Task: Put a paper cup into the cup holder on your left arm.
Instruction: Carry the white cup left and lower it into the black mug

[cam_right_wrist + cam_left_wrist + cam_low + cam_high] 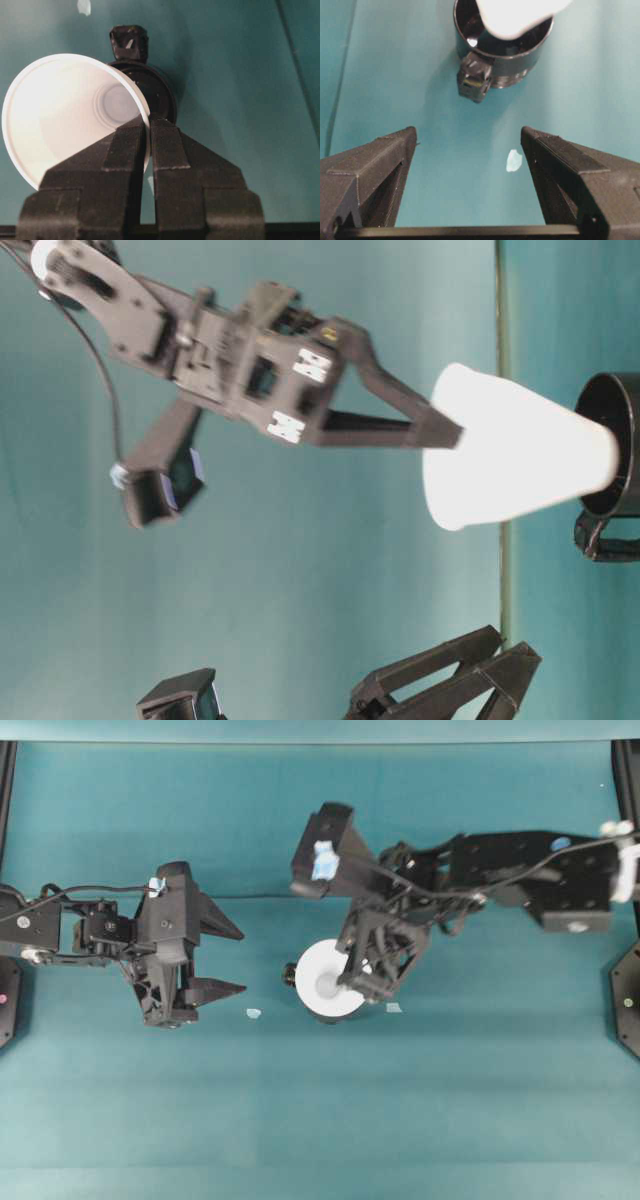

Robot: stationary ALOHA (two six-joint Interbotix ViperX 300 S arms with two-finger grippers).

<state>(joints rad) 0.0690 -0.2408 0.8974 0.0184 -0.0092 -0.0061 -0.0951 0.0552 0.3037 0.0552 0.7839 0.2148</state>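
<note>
We hold the paper cup (65,115) by its rim wall in our right claw (149,125), fingers pressed together on the paper with one inside and one outside the wall. What the coming move turns on is how the cup's base sits over the mouth of the cup holder (305,1008), the glossy black mug standing on the table (420,1120).

In the overhead view the paper cup (322,978) covers nearly all of the mug, whose handle pokes out at about nine o'clock from the white rim. The right claw (362,976) grips the rim at about three o'clock.

The table-level view, which is turned on its side, shows the cup's long axis tilted off the mug's. The small base of the paper cup (515,445) points into the cup holder (615,445), and the wide rim leans away towards the gripping fingers. The base looks to be at the mug's mouth or just inside it; we cannot tell whether it touches the wall.

From the right wrist view the cup holder (155,90) lies at about two o'clock from the cup's centre, so the cup seems to need straightening as it goes down.

Our left claw (228,960) hangs with its fingers wide apart and empty, at about nine o'clock from the mug and well apart from it.
</note>
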